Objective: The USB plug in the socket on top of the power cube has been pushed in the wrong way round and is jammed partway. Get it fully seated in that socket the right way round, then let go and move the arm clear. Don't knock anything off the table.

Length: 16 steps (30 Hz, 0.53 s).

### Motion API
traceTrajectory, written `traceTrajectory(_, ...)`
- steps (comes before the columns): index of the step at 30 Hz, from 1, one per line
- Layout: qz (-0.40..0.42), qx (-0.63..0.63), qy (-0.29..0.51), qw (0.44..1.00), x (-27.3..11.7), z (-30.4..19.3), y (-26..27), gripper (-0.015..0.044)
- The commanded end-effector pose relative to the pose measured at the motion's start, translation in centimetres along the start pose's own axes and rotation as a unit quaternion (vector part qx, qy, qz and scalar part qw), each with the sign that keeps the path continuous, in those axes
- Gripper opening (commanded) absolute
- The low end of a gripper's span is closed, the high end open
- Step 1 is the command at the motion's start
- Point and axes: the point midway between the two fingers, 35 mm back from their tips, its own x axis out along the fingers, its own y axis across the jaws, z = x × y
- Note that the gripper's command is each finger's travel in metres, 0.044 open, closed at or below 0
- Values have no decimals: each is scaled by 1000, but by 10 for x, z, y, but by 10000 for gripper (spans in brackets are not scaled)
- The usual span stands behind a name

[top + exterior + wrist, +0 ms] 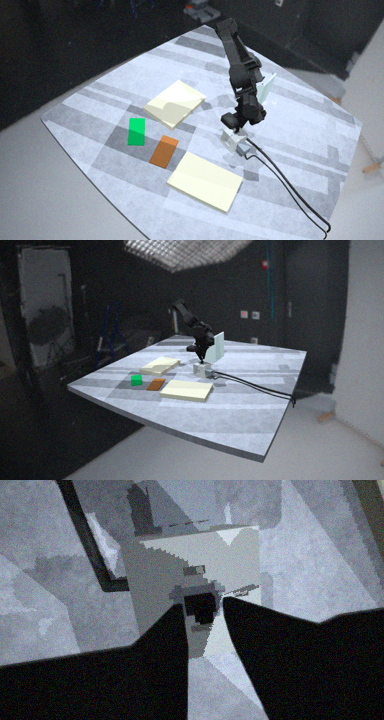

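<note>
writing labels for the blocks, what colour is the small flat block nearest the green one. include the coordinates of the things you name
Orange-brown; the flat block [163, 151] [156, 384] shows best in the top view.

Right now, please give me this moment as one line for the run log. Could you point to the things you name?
tool [236, 130] [201, 360] [203, 609]: slightly open | position: at top of cube [233, 145] [203, 373] [155, 580] | plug [200, 606]: between fingertips, not gripped | seating depth: cannot tell
</note>
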Motion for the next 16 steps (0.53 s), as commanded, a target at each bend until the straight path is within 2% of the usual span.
traceTrajectory(1, 0, 0, 0, 1000, 0, 0, 0, 95)
traceTrajectory(16, 0, 0, 0, 1000, -11, 1, 0, 95)
